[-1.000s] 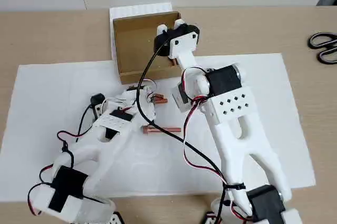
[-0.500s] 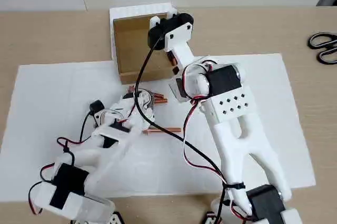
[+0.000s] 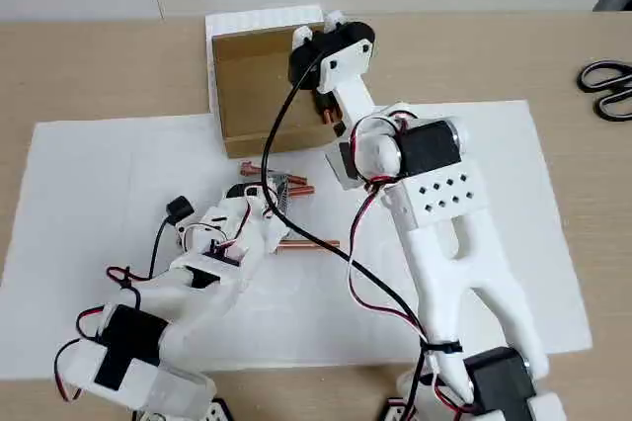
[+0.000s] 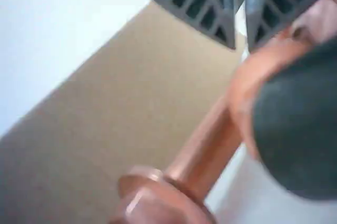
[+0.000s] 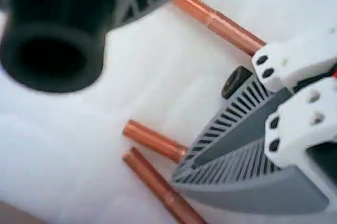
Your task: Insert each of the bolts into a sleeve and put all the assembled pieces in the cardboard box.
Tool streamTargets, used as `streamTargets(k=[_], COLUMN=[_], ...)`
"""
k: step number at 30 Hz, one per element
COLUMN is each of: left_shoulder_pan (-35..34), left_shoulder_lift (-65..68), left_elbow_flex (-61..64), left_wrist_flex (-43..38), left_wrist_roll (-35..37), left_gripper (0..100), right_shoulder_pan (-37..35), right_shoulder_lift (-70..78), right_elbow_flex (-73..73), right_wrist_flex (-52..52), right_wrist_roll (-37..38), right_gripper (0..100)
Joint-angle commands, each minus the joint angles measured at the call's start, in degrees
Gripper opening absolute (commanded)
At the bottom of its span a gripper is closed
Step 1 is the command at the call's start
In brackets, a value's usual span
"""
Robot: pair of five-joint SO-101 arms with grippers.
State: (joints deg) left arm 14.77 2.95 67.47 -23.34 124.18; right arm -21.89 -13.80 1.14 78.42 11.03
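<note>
From above, your left tool (image 3: 269, 192) sits just below the box (image 3: 229, 95), low among the bolts (image 3: 296, 187). White paper (image 3: 89, 194) covers the wooden worktop (image 3: 99, 65), and scissors (image 3: 607, 88) lie well away from the box. In the left wrist view, its jaws look nearly closed on nothing. In the right wrist view, your right tool (image 5: 113, 6) seems clamped on a black sleeve (image 5: 50, 50), bore exposed, likely for mating.

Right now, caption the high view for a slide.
Left claw at loose bolts on paper; right arm at the box.
</note>
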Motion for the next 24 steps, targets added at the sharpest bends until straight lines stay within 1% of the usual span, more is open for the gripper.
streamTargets(k=[1,3,6,9,11,12,14,16,19,24], left_shoulder_pan=[-0.9,-2.4,-0.6,-0.1,0.8,1.5,2.8,4.2,5.7,2.1], left_shoulder_lift=[3.3,3.0,2.0,-2.3,-7.4,-10.3,-17.0,-24.2,-34.0,-46.2], left_elbow_flex=[3.6,3.7,3.4,3.6,3.6,3.6,3.7,3.8,4.1,3.6], left_wrist_flex=[0.3,0.9,1.5,2.9,8.0,10.1,13.1,17.9,30.0,45.0], left_wrist_roll=[0.4,0.4,-0.4,-7.0,-12.0,-13.5,-13.6,-13.7,-13.7,-12.7], left_gripper=[1,1,1,1,1,1,1,1,1,1], right_shoulder_pan=[0.7,0.7,1.2,1.8,1.9,1.9,1.9,1.9,2.2,2.7], right_shoulder_lift=[-2.1,-2.1,-2.1,-2.1,-2.1,-2.1,-2.2,-2.2,-2.4,-2.6], right_elbow_flex=[-2.4,-2.4,-2.0,0.7,3.6,4.8,6.7,7.2,7.3,7.3], right_wrist_flex=[-0.1,-1.5,-3.7,-6.6,-8.4,-9.2,-10.1,-10.1,-10.1,-10.6], right_wrist_roll=[0.4,0.4,0.4,0.4,0.5,0.5,1.7,3.4,4.3,4.1], right_gripper=[0.3,0.3,0.3,0.3,0.3,0.3,0.3,0.3,0.3,0.3])
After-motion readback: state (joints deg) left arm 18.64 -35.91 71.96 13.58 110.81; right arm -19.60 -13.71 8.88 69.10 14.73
